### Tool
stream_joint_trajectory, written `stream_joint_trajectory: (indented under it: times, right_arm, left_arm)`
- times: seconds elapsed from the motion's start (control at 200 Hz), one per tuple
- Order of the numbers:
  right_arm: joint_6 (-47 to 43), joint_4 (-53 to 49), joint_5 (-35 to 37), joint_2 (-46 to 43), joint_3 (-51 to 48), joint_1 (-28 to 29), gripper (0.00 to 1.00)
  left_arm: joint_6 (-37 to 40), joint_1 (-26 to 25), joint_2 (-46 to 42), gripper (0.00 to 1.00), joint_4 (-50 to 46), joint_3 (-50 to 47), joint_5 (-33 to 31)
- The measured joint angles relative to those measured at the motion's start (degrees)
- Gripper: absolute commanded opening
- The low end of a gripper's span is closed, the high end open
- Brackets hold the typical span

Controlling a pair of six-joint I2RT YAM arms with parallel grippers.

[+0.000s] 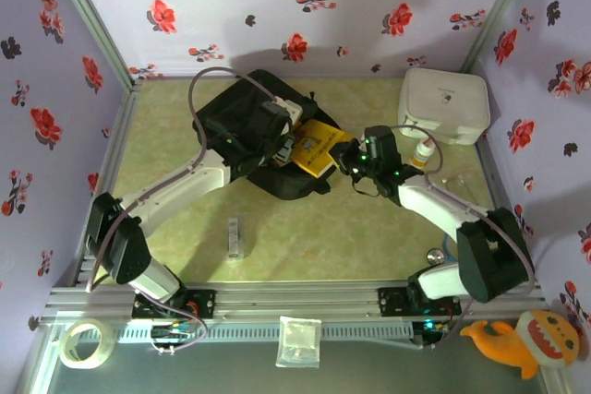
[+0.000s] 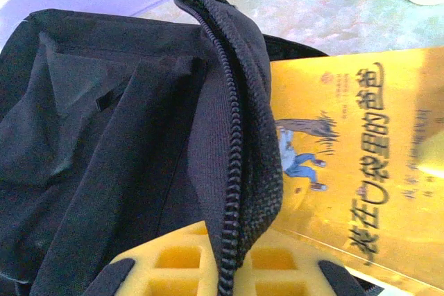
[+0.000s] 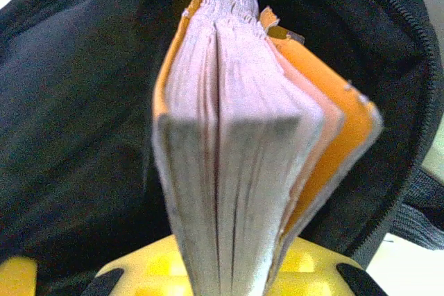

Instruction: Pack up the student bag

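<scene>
Left gripper: pressed together on the zippered rim of the student bag.
Right gripper: pinched the yellow book by its page edge, far end pushed into the bag's mouth.
Student bag: lay on the table at far centre, mouth turned toward the right arm.
Yellow book: stuck partly out of the opening.
White case: sat at the far right corner, apart from the bag.

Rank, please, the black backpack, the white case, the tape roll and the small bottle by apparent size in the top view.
Largest to smallest:
student bag
white case
tape roll
small bottle
</scene>
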Motion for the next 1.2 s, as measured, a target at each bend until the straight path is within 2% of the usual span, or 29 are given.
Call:
stream_joint_trajectory:
  times: [0.37,0.695,0.92,1.2]
  right_arm:
    - [3.3,2.3,2.6,12.8,10.3,2.6,0.13]
    - [7.7,7.3,7.6,23.1,15.8,7.3,0.13]
    - [11.5,12.6,11.1,26.6,16.1,8.6,0.2]
    - [14.0,14.3,12.3,30.1,17.6,9.1,0.35]
  left_arm:
    - [-0.1,0.0,-4.0,0.07,3.2,-4.5,2.2]
    - [-5.4,0.4,-4.1,0.07,5.7,-4.7,4.2]
    - [-7.5,1.8,-4.6,0.09,5.8,-4.7,6.7]
    - [-9.8,3.8,-5.2,0.09,5.8,-4.7,9.2]
